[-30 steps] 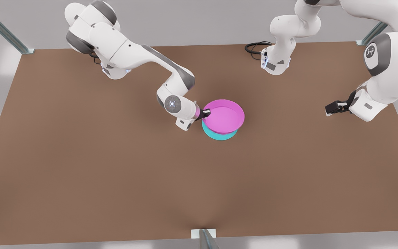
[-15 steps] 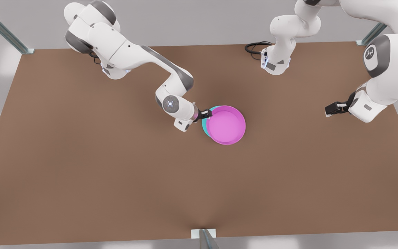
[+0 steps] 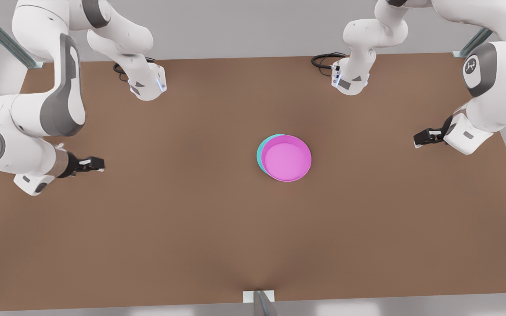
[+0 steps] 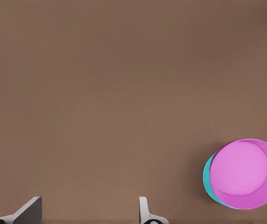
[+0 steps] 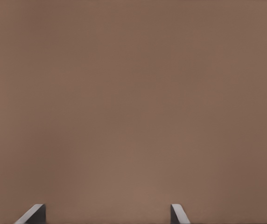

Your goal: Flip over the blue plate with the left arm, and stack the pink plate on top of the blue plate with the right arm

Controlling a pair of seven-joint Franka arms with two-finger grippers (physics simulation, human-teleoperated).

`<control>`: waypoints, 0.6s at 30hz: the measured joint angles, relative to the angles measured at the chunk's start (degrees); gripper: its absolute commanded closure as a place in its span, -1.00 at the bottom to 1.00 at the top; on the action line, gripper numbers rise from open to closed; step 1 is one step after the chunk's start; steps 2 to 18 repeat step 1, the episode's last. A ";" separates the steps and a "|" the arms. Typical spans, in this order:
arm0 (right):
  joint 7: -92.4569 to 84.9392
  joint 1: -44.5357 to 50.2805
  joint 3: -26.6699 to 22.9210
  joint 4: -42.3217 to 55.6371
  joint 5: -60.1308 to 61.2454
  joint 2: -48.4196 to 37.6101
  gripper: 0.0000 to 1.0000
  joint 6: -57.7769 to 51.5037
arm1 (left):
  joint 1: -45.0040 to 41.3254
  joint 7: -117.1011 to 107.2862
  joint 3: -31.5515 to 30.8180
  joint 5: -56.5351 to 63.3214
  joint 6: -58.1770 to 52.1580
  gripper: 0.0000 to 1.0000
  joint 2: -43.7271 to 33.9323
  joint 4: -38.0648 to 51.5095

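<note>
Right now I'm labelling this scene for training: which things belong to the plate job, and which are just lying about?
Part of the job:
pink plate, lying on the blue plate
left end effector, open
right end effector, open

Just lying about:
black cable
metal post
table

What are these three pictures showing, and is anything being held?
Two white robot arms, each ending in a black two-finger gripper, stand at a brown table. The wide picture comes from a camera above, facing them. The other two come from cameras on the wrists, looking down past the fingers. On the table, a pink plate sits upright on a blue plate, slightly off-centre. The left gripper, on the front view's right, and the right gripper, on its left, are open and empty, away from the plates.
</note>
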 measured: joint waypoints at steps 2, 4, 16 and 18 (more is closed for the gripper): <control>-0.85 -0.49 0.00 0.07 0.07 0.38 -1.00 0.18 | 0.00 -0.03 0.00 0.00 0.00 -1.00 0.00 0.04; -0.85 -0.49 0.00 0.07 0.07 0.38 -1.00 0.18 | 0.00 -0.03 0.00 0.00 0.00 -1.00 0.00 0.04; -0.85 -0.49 0.00 0.07 0.07 0.38 -1.00 0.18 | 0.00 -0.03 0.00 0.00 0.00 -1.00 0.00 0.04; -0.85 -0.49 0.00 0.07 0.07 0.38 -1.00 0.18 | 0.00 -0.03 0.00 0.00 0.00 -1.00 0.00 0.04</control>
